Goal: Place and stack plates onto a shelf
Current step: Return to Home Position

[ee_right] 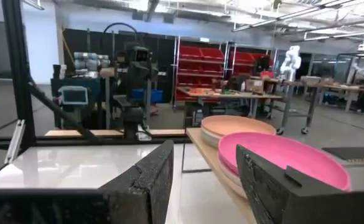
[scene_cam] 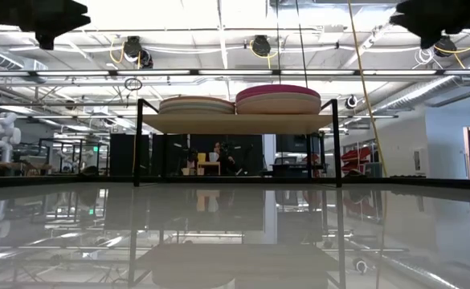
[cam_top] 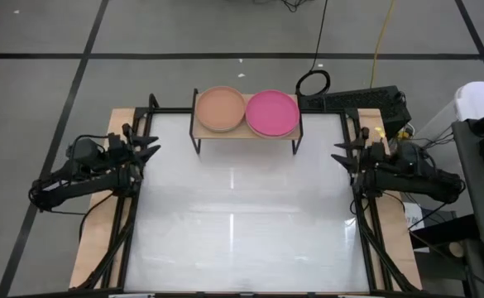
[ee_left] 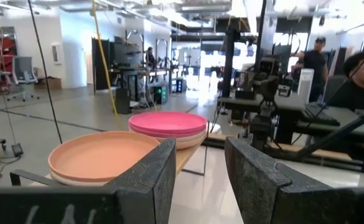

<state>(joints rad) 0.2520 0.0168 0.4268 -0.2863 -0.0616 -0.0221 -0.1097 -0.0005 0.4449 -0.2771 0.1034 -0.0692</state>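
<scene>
- Dark fingers of the left gripper (ee_left: 200,148) stood apart with nothing between them, moving at the table's 9 o'clock edge.
- Across the table, the right gripper (ee_right: 205,152) was likewise spread and held nothing, at the 3 o'clock edge.
- Between the two arms lay the white table (cam_top: 242,215), its glossy top bare and reflecting the ceiling lights.
- At the table's 12 o'clock edge stood the shelf (cam_top: 246,134), a light-wood top on thin black legs.
- On the shelf's 9 o'clock half sat the orange-brown stack (cam_top: 220,108), with paler plates showing under its top plate.
- On the 3 o'clock half sat the magenta stack (cam_top: 272,112), slightly taller, with pink and beige rims beneath; the two stacks touched at their rims.
- Beyond the shelf, toward 1 o'clock, a black cable loop (cam_top: 313,83) lay on the floor beside a black box (cam_top: 366,101), and a yellow cable (cam_top: 380,41) ran past them.
- Farther off, the left wrist view showed two people (ee_left: 315,59) behind a bench, and the right wrist view showed red racks (ee_right: 206,62).
</scene>
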